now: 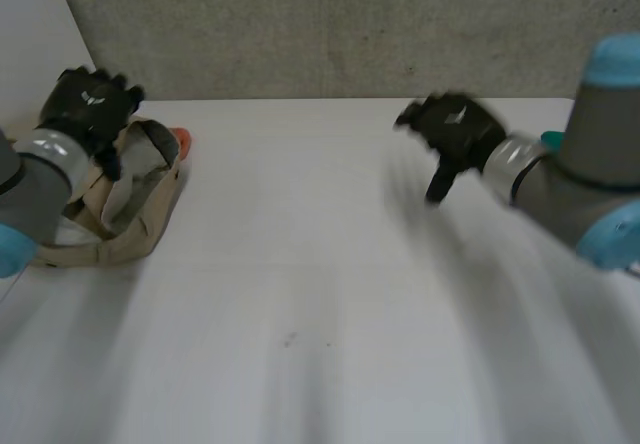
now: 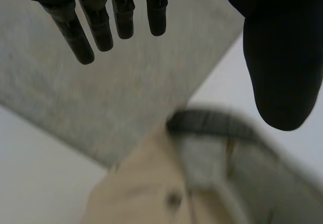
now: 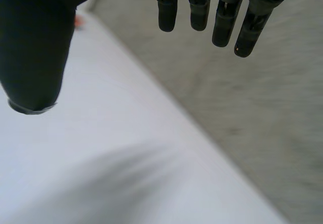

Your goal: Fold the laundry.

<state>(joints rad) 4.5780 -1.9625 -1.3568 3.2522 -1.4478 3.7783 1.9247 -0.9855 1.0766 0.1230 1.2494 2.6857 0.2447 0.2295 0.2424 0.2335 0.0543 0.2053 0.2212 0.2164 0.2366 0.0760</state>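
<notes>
Garment: a crumpled beige cloth garment (image 1: 130, 199) with a pale grey lining lies in a heap on the white counter (image 1: 320, 304), by the robot's left arm
Garment details: in the left wrist view a dark waistband (image 2: 212, 123) and a round button (image 2: 174, 200) show on it
Left hand: the black left hand (image 1: 92, 102) is over the garment's far end; its fingers (image 2: 96, 30) are straight and set well off the thumb (image 2: 282, 62), with nothing held; whether it touches the cloth I cannot tell
Right hand: the black right hand (image 1: 455, 129) is well apart from the garment, over bare counter toward the robot's right; its fingers (image 3: 199, 9) are straight, the thumb (image 3: 35, 47) stands wide, and nothing is in it
Orange thing: a small orange object (image 1: 182, 141) sits just beside the garment's far edge; what it is I cannot tell
Wall: a grey speckled panel (image 1: 350, 24) stands beyond the garment, along the counter's far edge
</notes>
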